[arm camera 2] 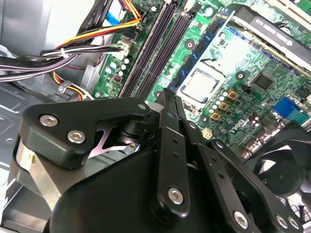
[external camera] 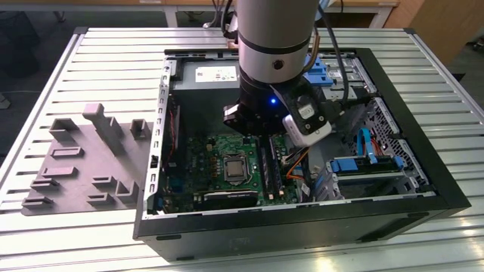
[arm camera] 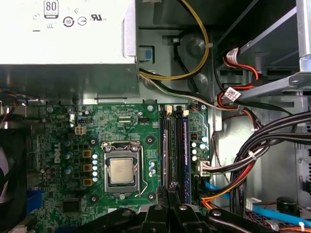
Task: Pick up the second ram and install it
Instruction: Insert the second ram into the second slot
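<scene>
Clenched is how I read the gripper (arm camera 2: 168, 94): in the second wrist view its two black fingers (arm camera 2: 167, 145) lie pressed side by side with no gap at the tips, and I see nothing pinched between them. In the exterior view the arm (external camera: 274, 45) stands down inside the open computer case (external camera: 302, 232), over the green motherboard (external camera: 204, 164). In the first wrist view the tips sit at one end of the memory slot rails (arm camera: 164, 145), beside the processor socket (arm camera: 121, 171). I make out the second ram (arm camera: 173, 150) as the long dark strip lying along those rails, in line with the tips. Whether they touch it I cannot tell. On the exterior view's left, a grey tray (external camera: 83, 164) sits on the table (external camera: 113, 56).
</scene>
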### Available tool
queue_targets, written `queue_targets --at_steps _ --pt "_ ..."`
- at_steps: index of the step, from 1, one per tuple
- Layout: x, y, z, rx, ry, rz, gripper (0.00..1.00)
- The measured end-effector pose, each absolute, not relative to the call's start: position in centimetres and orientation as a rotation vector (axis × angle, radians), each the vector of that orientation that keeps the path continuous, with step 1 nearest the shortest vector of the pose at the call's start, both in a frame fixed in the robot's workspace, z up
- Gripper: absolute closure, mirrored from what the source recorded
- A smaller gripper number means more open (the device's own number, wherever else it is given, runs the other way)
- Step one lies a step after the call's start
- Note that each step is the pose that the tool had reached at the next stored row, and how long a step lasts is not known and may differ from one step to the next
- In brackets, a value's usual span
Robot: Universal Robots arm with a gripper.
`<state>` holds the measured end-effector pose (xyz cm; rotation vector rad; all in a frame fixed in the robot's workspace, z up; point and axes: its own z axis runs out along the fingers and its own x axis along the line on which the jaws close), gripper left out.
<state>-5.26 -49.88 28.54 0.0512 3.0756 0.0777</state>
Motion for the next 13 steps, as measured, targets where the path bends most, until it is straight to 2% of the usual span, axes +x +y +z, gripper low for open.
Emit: queue_targets --at_steps 13 --pt "-5.14 -49.88 28.0 0.051 3.076 0.078 0.88"
